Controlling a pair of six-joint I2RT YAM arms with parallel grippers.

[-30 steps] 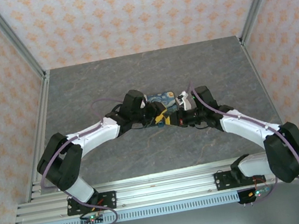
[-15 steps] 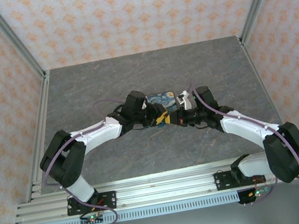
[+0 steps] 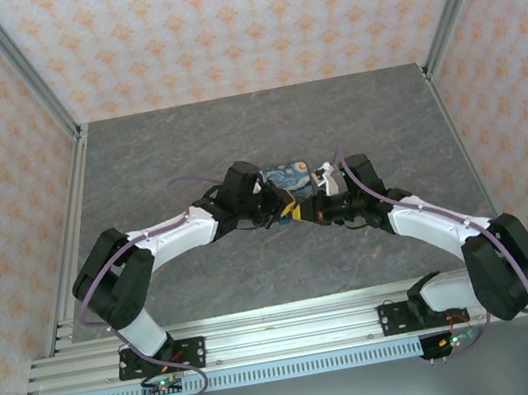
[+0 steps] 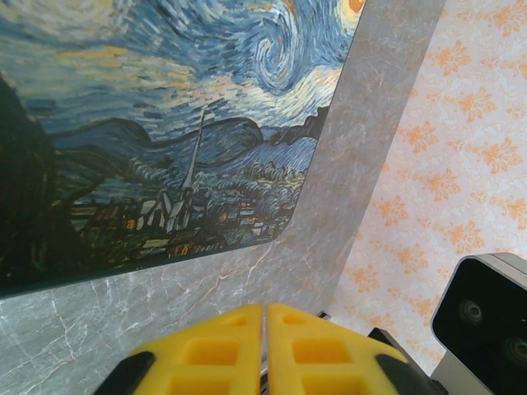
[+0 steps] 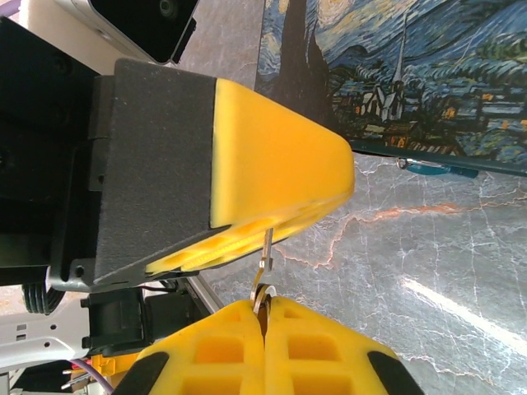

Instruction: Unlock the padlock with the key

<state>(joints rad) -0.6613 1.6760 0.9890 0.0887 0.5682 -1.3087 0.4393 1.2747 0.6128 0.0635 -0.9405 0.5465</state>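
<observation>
A: Right gripper (image 5: 264, 303)?
B: Clamped tight on the key (image 5: 265, 257). Thin metal, pointing to 12 o'clock in its wrist view.
A: Left gripper (image 4: 263, 311)?
B: 2 yellow pads pressed flat together. The key's tip reaches them; gripped or not, cannot tell.
A: Location?
B: Mid-table (image 3: 233, 132), both grippers at 6 o'clock of the painted mat (image 3: 287, 170).

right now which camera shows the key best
Right wrist: the thin metal key stands clear against the table, pinched in the shut right gripper and reaching up to the left gripper. In the top external view it is too small to tell; in the left wrist view, hidden by the fingers.
</observation>
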